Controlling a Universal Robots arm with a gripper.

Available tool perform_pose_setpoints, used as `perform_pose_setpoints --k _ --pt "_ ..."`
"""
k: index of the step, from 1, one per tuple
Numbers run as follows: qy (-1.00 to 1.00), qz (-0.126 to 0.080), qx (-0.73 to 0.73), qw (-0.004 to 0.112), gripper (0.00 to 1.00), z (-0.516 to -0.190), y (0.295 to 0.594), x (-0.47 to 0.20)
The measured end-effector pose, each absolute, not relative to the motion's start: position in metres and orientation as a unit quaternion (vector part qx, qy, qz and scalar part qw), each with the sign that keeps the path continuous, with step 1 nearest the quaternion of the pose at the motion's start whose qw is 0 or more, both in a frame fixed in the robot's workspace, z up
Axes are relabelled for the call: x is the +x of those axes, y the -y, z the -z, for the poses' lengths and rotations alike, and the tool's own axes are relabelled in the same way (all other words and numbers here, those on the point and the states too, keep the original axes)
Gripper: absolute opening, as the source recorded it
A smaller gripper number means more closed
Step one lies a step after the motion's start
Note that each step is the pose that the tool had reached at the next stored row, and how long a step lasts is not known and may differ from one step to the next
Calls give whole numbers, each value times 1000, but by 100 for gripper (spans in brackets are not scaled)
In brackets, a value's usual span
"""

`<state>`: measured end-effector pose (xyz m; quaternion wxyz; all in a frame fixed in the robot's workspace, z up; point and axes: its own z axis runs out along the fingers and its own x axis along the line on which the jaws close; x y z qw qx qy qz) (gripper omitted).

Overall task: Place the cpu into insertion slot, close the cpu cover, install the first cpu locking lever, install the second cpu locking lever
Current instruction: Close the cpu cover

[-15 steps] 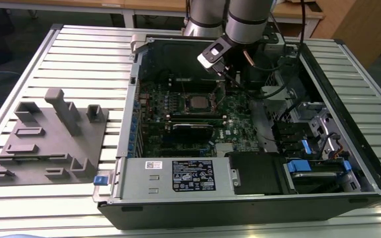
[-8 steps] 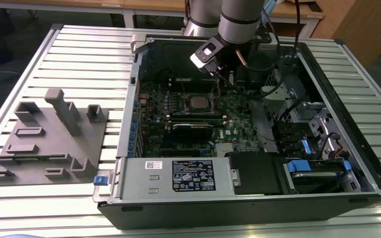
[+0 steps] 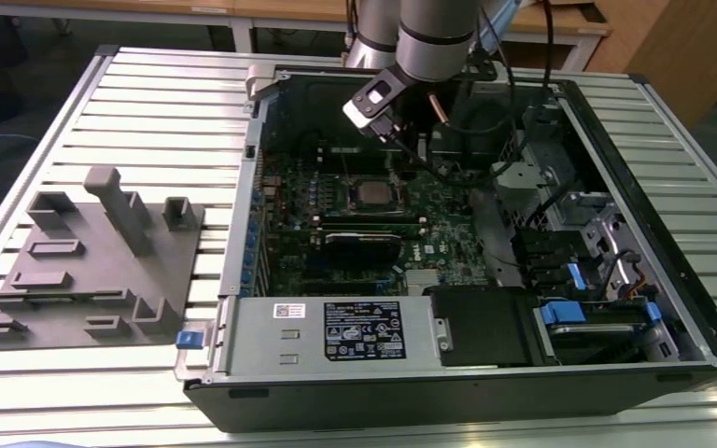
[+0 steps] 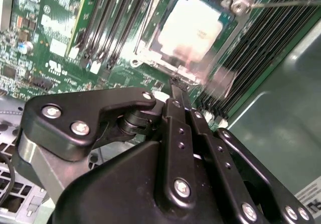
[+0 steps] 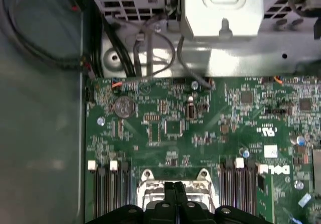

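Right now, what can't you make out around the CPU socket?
Insertion slot: under the cpu and cpu cover, second wrist view.
Locking lever: far end cut by picture edge, second wrist view.
Most of the cpu cover, first wrist view: behind the gripper.
Lever latch state: too small, exterior view.

One open computer case (image 3: 458,397) holds one green circuit board (image 3: 452,224), and on that board sit one silver processor chip (image 3: 372,194) and one round coin battery (image 5: 124,106). There are also one grey moulded tray (image 3: 85,280), one slatted table (image 3: 147,112) and one robot arm (image 3: 433,33).
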<state>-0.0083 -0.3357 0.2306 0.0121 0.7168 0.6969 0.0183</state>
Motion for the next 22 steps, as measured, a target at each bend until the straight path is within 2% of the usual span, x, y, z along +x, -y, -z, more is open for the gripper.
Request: perform_pose_setpoints --k 9,14,22 --pt "-697 -18 717 12 11 -231 336 -10" --pt "-697 -10 717 4 11 -230 336 -10" --pt "-697 -9 717 3 11 -230 336 -10"
